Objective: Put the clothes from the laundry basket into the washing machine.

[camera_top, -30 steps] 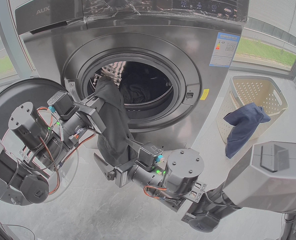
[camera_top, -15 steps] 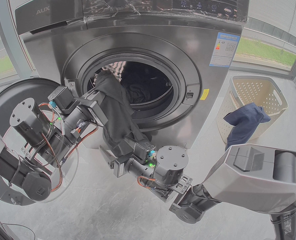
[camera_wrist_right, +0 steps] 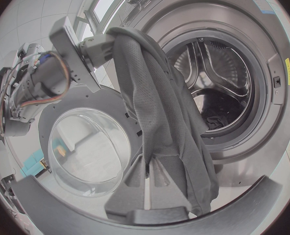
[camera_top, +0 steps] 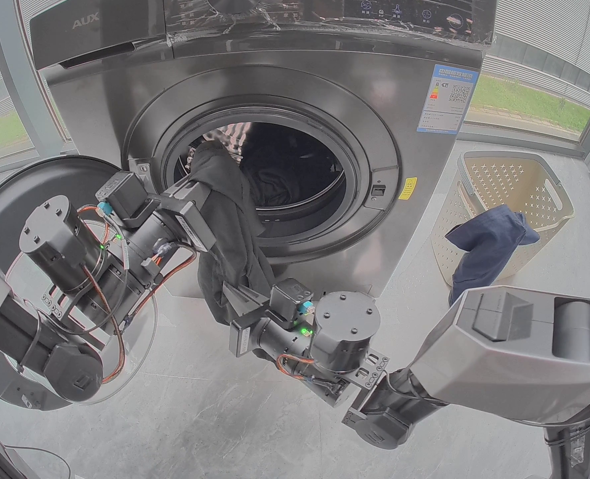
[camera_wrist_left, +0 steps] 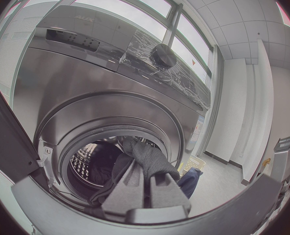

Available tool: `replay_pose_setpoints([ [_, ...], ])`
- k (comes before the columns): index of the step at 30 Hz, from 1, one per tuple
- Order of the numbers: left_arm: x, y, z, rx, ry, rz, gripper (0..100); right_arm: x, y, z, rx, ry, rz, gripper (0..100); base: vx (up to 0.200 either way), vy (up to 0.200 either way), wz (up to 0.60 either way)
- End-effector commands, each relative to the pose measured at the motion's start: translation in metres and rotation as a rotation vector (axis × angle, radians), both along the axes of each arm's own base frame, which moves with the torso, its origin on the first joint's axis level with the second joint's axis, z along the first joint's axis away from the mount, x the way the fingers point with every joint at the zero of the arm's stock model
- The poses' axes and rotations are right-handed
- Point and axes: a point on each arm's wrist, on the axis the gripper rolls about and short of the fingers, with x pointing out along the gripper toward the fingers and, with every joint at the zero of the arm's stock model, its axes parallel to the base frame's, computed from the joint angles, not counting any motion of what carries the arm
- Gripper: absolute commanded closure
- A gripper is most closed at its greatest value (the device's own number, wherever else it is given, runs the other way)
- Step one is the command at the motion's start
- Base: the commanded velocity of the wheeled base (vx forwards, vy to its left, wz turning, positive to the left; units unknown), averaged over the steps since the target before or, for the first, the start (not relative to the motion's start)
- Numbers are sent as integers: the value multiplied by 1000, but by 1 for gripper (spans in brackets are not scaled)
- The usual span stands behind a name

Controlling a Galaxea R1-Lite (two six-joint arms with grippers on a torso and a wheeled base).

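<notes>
Mid-load: pinching limp, dark grey mesh-knit garment (camera_top: 232, 234) at its top with left tool (camera_wrist_left: 147, 173), at the round steel mouth of the washing machine (camera_top: 374, 101); right tool (camera_wrist_right: 148, 162) clamped on the hanging lower part. Probably calls for feeding deeper, then letting go. Waiting: blue cloth (camera_top: 484, 247) draped over perforated laundry basket (camera_top: 514, 181).

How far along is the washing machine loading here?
Done: dark clothes already lie in the drum. In hand: a dark grey garment, gripped by the left claw at the drum opening and by the right claw lower down, hangs mostly outside. Left: push it in, then fetch the navy garment draped over the laundry basket rim.
</notes>
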Motion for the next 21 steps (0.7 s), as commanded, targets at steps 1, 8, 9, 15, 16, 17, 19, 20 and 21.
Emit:
replay_pose_setpoints([
  [1, 6, 5, -3, 4, 11, 21, 100, -28, -21, 25, -12, 9, 25, 100, 0, 0, 0],
  [8, 13, 10, -2, -26, 19, 40, 100, -49, -55, 44, -29, 20, 27, 100, 0, 0, 0],
  [9, 13, 11, -2, -23, 19, 42, 0, -50, -57, 46, -24, 19, 25, 100, 0, 0, 0],
  [15, 13, 12, -4, -24, 28, 42, 0, -50, -66, 66, 21, -13, 10, 100, 0, 0, 0],
  [16, 13, 12, -4, -24, 28, 44, 0, -50, -69, 70, 29, -20, 6, 100, 0, 0, 0],
  [17, 14, 13, -5, -23, 29, 50, 0, -49, -73, 78, 48, -34, -5, 100, 0, 0, 0],
  [19, 18, 15, -7, -21, 36, 61, 0, -48, -78, 87, 68, -50, -14, 100, 0, 0, 0],
  [20, 19, 16, -8, -19, 39, 65, 0, -46, -82, 93, 82, -62, -25, 100, 0, 0, 0],
  [21, 20, 17, -9, -19, 40, 68, 0, -45, -86, 97, 91, -70, -34, 100, 0, 0, 0],
])
